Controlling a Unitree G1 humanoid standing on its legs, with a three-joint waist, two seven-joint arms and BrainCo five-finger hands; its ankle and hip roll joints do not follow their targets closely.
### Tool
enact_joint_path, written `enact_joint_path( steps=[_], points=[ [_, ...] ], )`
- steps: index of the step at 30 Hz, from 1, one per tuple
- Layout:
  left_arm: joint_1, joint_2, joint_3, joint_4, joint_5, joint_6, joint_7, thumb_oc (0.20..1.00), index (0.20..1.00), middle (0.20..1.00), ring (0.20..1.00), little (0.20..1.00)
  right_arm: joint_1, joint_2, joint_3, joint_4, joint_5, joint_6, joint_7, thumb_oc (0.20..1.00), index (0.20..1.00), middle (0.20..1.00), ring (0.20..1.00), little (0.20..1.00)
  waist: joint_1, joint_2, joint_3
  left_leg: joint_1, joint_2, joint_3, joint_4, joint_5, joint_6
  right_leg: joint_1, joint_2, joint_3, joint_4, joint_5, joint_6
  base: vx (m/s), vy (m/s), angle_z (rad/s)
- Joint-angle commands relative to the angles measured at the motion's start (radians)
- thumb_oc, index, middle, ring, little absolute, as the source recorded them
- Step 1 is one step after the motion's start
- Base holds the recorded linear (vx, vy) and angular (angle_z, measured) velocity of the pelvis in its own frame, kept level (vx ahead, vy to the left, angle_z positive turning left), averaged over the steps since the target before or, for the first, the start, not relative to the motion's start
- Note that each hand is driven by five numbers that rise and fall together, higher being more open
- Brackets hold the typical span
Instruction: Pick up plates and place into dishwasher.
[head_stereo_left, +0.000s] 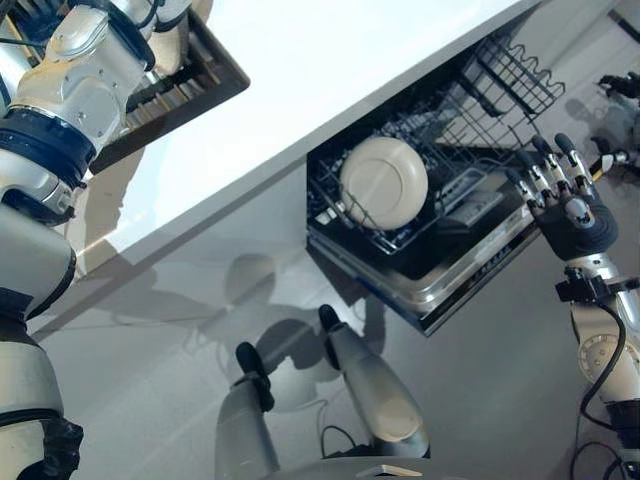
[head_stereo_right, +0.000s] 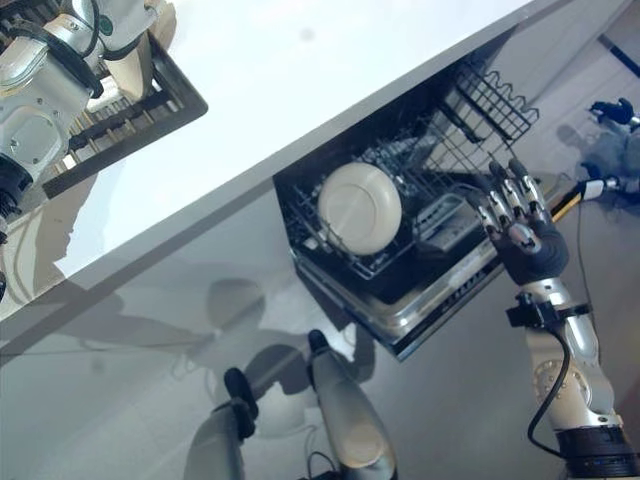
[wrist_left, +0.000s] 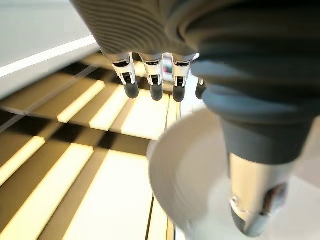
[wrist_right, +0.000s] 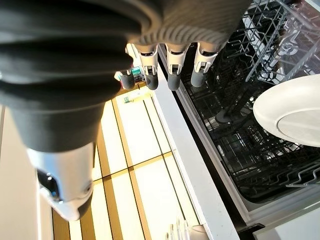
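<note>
Under the white counter (head_stereo_left: 300, 90) the dishwasher (head_stereo_left: 450, 275) stands open with its lower rack (head_stereo_left: 400, 225) pulled out. One cream plate (head_stereo_left: 384, 182) lies nearly flat in that rack, toward its left end, among the wire tines. An upper wire basket (head_stereo_left: 510, 75) shows above and behind it.

Right hand (head_stereo_left: 568, 205) hangs just to the right of the open dishwasher, beside the rack's right end, fingers straight and spread, released, holding nothing. Its wrist view shows the fingertips (wrist_right: 173, 80) pointing down past the dishwasher's white front edge (wrist_right: 195, 160), apart from the plate.

Left arm reaches up to a dark slatted drying rack (head_stereo_left: 190, 75) at the far left of the counter. In the head views the hand itself is out of frame, past the top edge. Left wrist view: the left hand (wrist_left: 155, 35) sits over a second plate (wrist_left: 195, 175), white; the thumb (wrist_left: 257, 190) lies across the plate, fingers (wrist_left: 155, 85) extended above it over the slats. Whether it is gripping the plate, I cannot tell.
</note>
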Motion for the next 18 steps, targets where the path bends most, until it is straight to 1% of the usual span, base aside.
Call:
enact_joint_path(
  steps=[1,5,10,15,18],
  points=[
    [-0.122,0.048,0.009,0.077,0.013,0.056,-0.064,0.2,0.2,0.2,0.2,0.2,-0.079,-0.01,-0.031,0.006,0.045,-0.084,0.009,1.0,1.0,1.0,1.0,1.0,-0.033,-0.006,0.012,-0.026,0.039,0.006,-0.044,0.016,0.029,-0.02,-0.027,-0.025,-0.065,0.054,0.037,-0.02,-0.019,-0.04],
    [-0.126,0.05,-0.008,0.13,-0.01,0.065,-0.026,0.2,0.2,0.2,0.2,0.2,-0.086,-0.015,-0.039,0.019,0.062,-0.087,0.015,1.0,1.0,1.0,1.0,1.0,-0.035,-0.01,0.004,-0.028,0.041,0.013,-0.057,0.023,0.028,-0.02,-0.03,-0.03,-0.079,0.058,0.032,-0.02,-0.024,-0.07],
    [-0.122,0.053,-0.004,0.135,0.004,0.056,0.016,0.2,0.2,0.2,0.2,0.2,-0.078,-0.011,-0.044,0.007,0.071,-0.087,0.004,1.0,1.0,1.0,1.0,1.0,-0.033,-0.016,-0.008,-0.034,0.046,0.016,-0.064,0.026,0.028,-0.021,-0.028,-0.036,-0.089,0.059,0.029,-0.01,-0.016,-0.02],
    [-0.118,0.063,-0.005,0.146,-0.003,0.049,0.066,0.2,0.2,0.2,0.2,0.2,-0.071,-0.001,-0.047,0.0,0.068,-0.084,0.003,1.0,1.0,1.0,1.0,1.0,-0.031,-0.011,-0.016,-0.037,0.05,0.017,-0.07,0.028,0.028,-0.019,-0.03,-0.043,-0.095,0.058,0.027,0.0,0.0,0.0],
    [-0.114,0.069,-0.007,0.133,-0.019,0.046,0.077,0.2,0.2,0.2,0.2,0.2,-0.07,-0.001,-0.048,-0.006,0.062,-0.086,0.0,1.0,1.0,1.0,1.0,1.0,-0.029,-0.005,-0.016,-0.04,0.05,0.015,-0.072,0.031,0.028,-0.019,-0.032,-0.046,-0.096,0.057,0.027,0.0,0.0,0.0]
  ],
)
